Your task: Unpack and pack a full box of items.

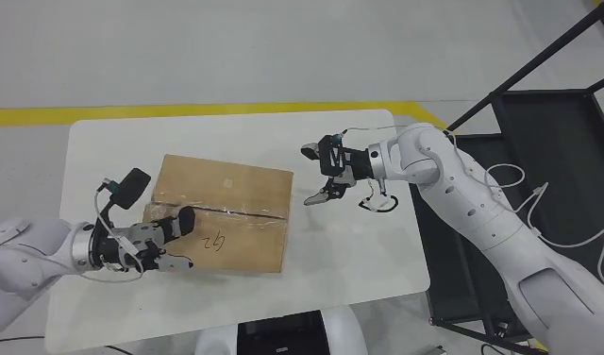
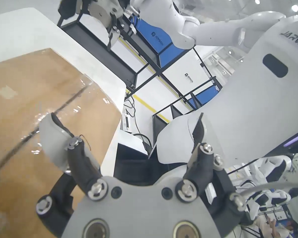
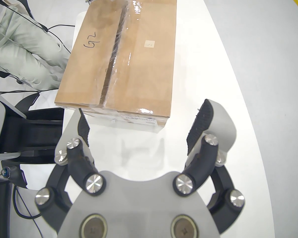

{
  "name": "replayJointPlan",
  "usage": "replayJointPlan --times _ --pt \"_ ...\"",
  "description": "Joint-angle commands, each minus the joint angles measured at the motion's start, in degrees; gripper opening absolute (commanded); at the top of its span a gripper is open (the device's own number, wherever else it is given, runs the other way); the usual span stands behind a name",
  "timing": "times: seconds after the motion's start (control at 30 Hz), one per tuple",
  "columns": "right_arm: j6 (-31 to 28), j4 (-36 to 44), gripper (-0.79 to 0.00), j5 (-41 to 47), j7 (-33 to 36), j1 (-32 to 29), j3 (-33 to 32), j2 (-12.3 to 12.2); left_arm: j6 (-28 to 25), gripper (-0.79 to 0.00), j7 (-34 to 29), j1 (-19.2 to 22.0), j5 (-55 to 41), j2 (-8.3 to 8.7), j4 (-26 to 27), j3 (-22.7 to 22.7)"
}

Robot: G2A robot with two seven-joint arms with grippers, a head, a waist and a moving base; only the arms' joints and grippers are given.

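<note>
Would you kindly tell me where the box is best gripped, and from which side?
Probably at its two short ends, pressed from both sides at once: the box lies flat, taped shut, and looks wider than either set of open jaws. The left gripper and right gripper flank it.

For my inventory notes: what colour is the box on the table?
The box is plain brown cardboard; the right wrist view shows it best.
</note>
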State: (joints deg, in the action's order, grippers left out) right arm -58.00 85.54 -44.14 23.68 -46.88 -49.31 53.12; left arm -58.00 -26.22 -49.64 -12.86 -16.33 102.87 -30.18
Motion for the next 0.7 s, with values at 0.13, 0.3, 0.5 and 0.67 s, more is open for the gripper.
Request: replayJointPlan --times 0.13,0.3,0.5,0.67 --pt "0.0 0.0 0.0 0.0 0.0 0.0 0.0 0.0 0.0 0.0 1.08 1.36 2.99 -5.29 -1.8 0.48" --pt "0.0 2.03 0.0 -0.72 -1.04 -1.58 -0.14 -0.13 0.0 0.0 0.71 2.76 4.23 -9.13 -4.47 1.33" --pt "0.0 3.15 0.0 15.97 -4.48 -2.47 3.55 -0.84 0.0 0.0 -0.1 3.02 5.83 -12.01 -7.16 1.81" --pt "0.0 -1.23 0.0 40.79 9.31 1.61 9.88 -1.24 0.0 0.0 1.31 1.39 8.2 -12.39 -7.46 0.25"
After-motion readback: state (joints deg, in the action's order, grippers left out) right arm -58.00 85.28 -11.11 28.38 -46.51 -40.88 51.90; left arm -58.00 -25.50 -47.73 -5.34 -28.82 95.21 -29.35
